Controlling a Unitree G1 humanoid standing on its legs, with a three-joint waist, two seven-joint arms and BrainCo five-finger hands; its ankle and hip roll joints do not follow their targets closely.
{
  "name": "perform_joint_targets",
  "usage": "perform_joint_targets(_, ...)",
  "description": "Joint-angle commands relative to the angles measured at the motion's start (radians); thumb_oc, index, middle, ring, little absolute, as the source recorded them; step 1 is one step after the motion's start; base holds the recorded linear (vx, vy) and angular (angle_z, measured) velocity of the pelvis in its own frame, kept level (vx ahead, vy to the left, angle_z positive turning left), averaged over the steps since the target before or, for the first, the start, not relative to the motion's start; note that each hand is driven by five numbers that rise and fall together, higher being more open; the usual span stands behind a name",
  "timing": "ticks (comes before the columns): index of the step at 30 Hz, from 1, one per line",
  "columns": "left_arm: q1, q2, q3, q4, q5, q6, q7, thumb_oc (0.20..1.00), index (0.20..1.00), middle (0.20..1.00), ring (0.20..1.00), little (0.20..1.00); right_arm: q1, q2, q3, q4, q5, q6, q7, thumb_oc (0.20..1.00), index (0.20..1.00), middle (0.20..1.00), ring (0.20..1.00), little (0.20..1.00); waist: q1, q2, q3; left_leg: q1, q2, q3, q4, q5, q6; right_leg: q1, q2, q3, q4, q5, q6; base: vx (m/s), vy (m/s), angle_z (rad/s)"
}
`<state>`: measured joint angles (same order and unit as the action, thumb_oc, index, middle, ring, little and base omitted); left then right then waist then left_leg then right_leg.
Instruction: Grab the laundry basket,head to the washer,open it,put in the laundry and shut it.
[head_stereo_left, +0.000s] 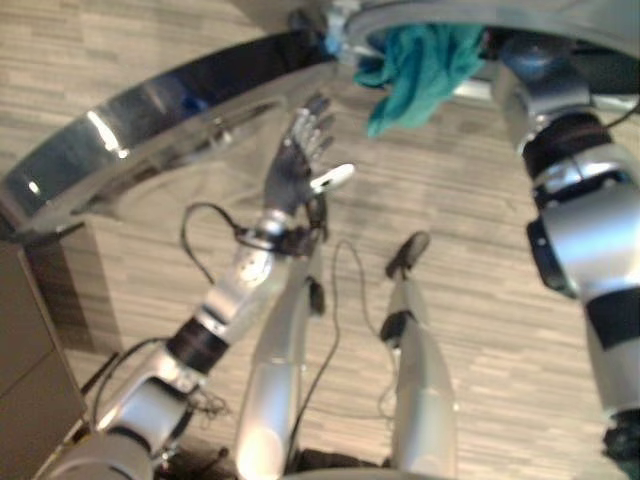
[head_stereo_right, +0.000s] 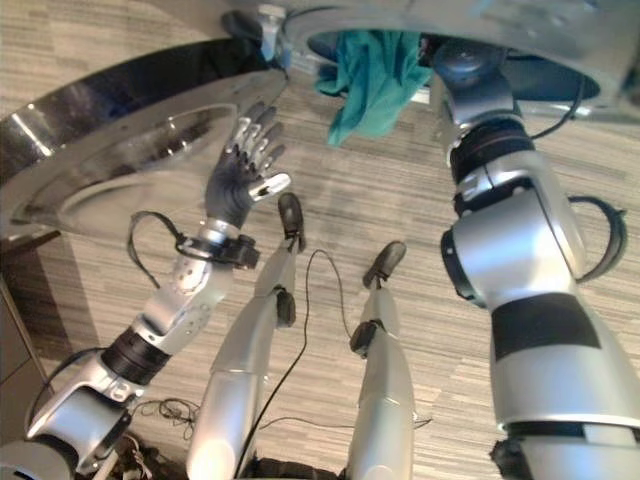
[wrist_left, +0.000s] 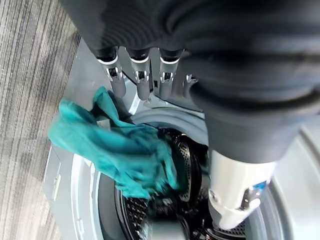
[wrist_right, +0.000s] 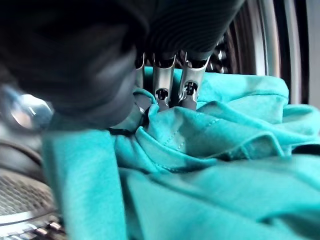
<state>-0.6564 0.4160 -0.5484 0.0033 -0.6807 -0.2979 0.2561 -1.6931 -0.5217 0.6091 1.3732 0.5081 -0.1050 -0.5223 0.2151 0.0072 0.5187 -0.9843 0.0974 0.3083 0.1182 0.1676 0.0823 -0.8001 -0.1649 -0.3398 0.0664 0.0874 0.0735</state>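
My right hand grips the teal cloth garment at the washer's round opening, my left hand spread open beside the door.

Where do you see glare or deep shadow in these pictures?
Left eye view: white glints streak the round chrome-rimmed washer door beside the open left hand. Left wrist view: the perforated washer drum behind the teal cloth lies in deep shadow. Right wrist view: a bright spot gleams on shiny metal beside the cloth.
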Motion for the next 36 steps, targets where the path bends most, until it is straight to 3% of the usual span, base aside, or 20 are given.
perform_joint_targets(1,0.019,-0.023,-0.041,-0.072,0.029,-0.038,-0.022,1.0,1.0,1.0,1.0,1.0,-0.011,-0.07,0.072,-0.034,-0.037,-0.013,0.048,0.448,0.448,0.448,0.448,0.448,0.023,0.012,-0.112,-0.035,-0.083,-0.018,0.034,-0.168,-0.057,0.096,-0.047,0.005,0.139,-0.192,0.04,0.05,0.033,0.11)
perform_joint_targets(2,0.015,-0.015,-0.031,-0.086,0.035,-0.042,-0.028,1.0,1.0,1.0,1.0,1.0,-0.031,-0.086,0.1,-0.031,-0.01,-0.02,0.074,1.0,1.0,1.0,1.0,1.0,0.027,0.009,-0.116,-0.049,-0.089,-0.019,0.042,-0.175,-0.054,0.094,-0.053,0.006,0.136,-0.188,0.044,0.03,0.037,0.13)
perform_joint_targets(11,0.071,-0.004,0.012,-0.048,0.008,-0.046,-0.057,1.0,1.0,1.0,1.0,1.0,0.042,-0.07,0.103,-0.051,0.117,-0.07,0.198,1.0,1.0,1.0,1.0,1.0,0.026,-0.009,-0.129,-0.071,-0.094,-0.013,0.06,-0.192,-0.054,0.14,-0.057,0.006,0.052,-0.146,0.067,0.03,0.017,0.03)
perform_joint_targets(16,0.083,-0.009,0.027,-0.05,0.016,-0.049,-0.055,1.0,1.0,1.0,1.0,1.0,0.121,-0.04,0.054,-0.145,0.116,-0.124,0.172,1.0,1.0,1.0,1.0,1.0,0.012,-0.001,-0.118,-0.054,-0.096,-0.014,0.059,-0.193,-0.05,0.134,-0.056,0.02,0.057,-0.129,0.068,-0.01,0.037,-0.03)
perform_joint_targets(19,0.061,-0.027,0.045,-0.031,0.048,-0.056,-0.034,1.0,1.0,1.0,1.0,1.0,0.227,-0.021,-0.056,-0.335,0.127,-0.199,0.13,1.0,1.0,1.0,1.0,1.0,-0.006,0.003,-0.106,-0.037,-0.09,-0.012,0.059,-0.19,-0.047,0.122,-0.052,0.032,0.076,-0.126,0.07,-0.03,0.033,-0.07)
perform_joint_targets(25,0.071,-0.039,0.074,-0.029,0.047,-0.083,-0.04,1.0,1.0,1.0,1.0,1.0,0.5,-0.024,-0.193,-0.742,-0.085,-0.256,0.082,1.0,1.0,1.0,1.0,1.0,-0.038,-0.005,-0.093,0.004,-0.08,-0.015,0.061,-0.19,-0.035,0.108,-0.044,0.039,0.135,-0.137,0.062,-0.03,0.008,-0.04)
perform_joint_targets(33,0.191,0.029,0.122,-0.087,0.039,-0.065,-0.065,1.0,1.0,1.0,1.0,1.0,0.845,0.036,-0.228,-1.131,-0.352,-0.218,0.123,1.0,1.0,1.0,1.0,1.0,-0.08,-0.029,-0.104,0.057,-0.056,-0.02,0.056,-0.186,-0.029,0.116,-0.026,0.048,0.177,-0.157,0.04,-0.05,-0.015,-0.07)
perform_joint_targets(36,0.233,0.05,0.136,-0.111,0.038,-0.061,-0.066,1.0,1.0,1.0,1.0,1.0,0.976,0.065,-0.212,-1.209,-0.365,-0.215,0.168,1.0,1.0,1.0,1.0,1.0,-0.096,-0.033,-0.108,0.077,-0.049,-0.017,0.041,-0.172,-0.032,0.118,-0.019,0.048,0.188,-0.164,0.032,-0.05,-0.009,-0.02)
